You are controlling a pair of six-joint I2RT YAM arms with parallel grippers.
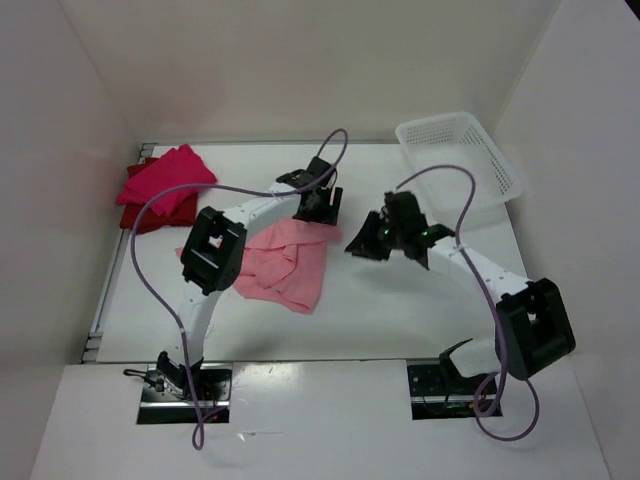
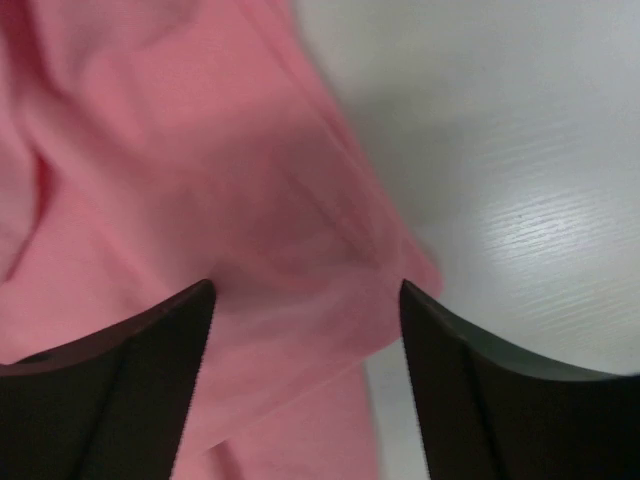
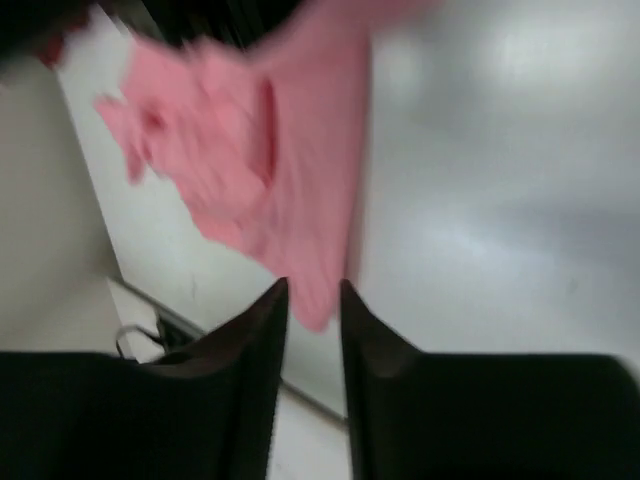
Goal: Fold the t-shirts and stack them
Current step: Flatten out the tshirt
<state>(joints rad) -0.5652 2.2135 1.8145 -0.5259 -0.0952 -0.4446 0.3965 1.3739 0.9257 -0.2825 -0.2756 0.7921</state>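
The pale pink t-shirt lies crumpled in the middle of the table. The magenta-pink t-shirt lies on the dark red t-shirt at the far left. My left gripper is open, just over the pale pink shirt's far right corner, with pink cloth under and between its jaws. My right gripper hangs above the table just right of that shirt, apart from it. Its fingers are nearly together with nothing between them. The shirt shows blurred beyond the tips.
A white plastic lattice basket stands at the far right corner. White walls enclose the table on the left, back and right. Purple cables loop over both arms.
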